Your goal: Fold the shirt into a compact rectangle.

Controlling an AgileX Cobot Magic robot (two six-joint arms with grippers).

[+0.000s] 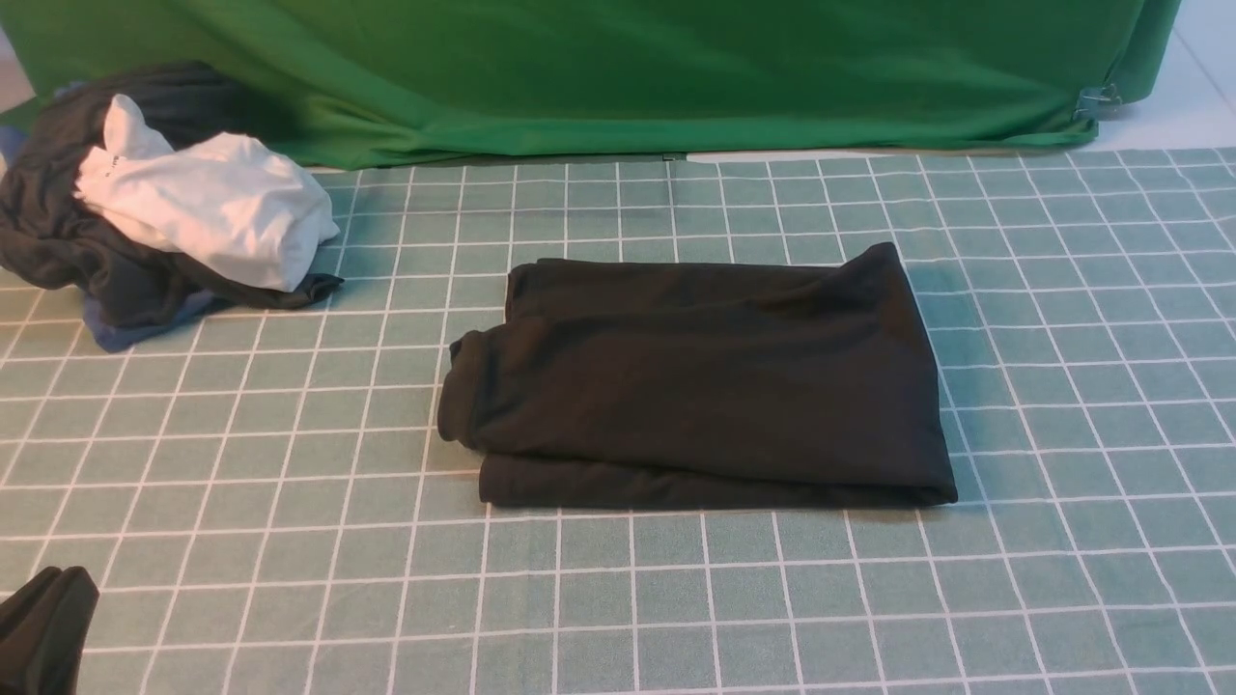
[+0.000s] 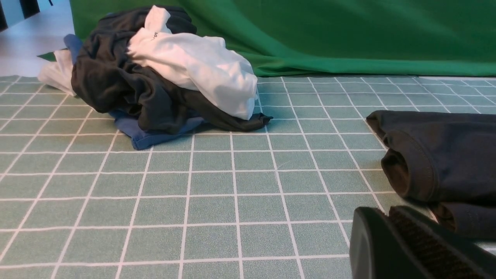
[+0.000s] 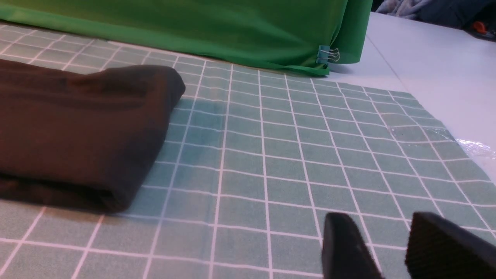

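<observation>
The black shirt (image 1: 705, 376) lies folded into a rough rectangle of several layers in the middle of the checked teal cloth (image 1: 290, 541). Its chest print and neck label are hidden. The left wrist view shows a rolled hem of the shirt (image 2: 445, 155) just beyond my left gripper (image 2: 381, 212), whose fingers are pressed together and hold nothing. That left gripper (image 1: 43, 627) sits at the table's near left corner, apart from the shirt. My right gripper (image 3: 381, 224) stands open over bare cloth, to the right of the shirt's folded edge (image 3: 77, 128), not touching it.
A pile of clothes sits at the back left: a white garment (image 1: 208, 208) on a dark grey and blue bundle (image 1: 68, 251). A green backdrop (image 1: 618, 68) hangs behind, held by a binder clip (image 3: 327, 54). The cloth ends at the right on a white tabletop (image 3: 438, 66).
</observation>
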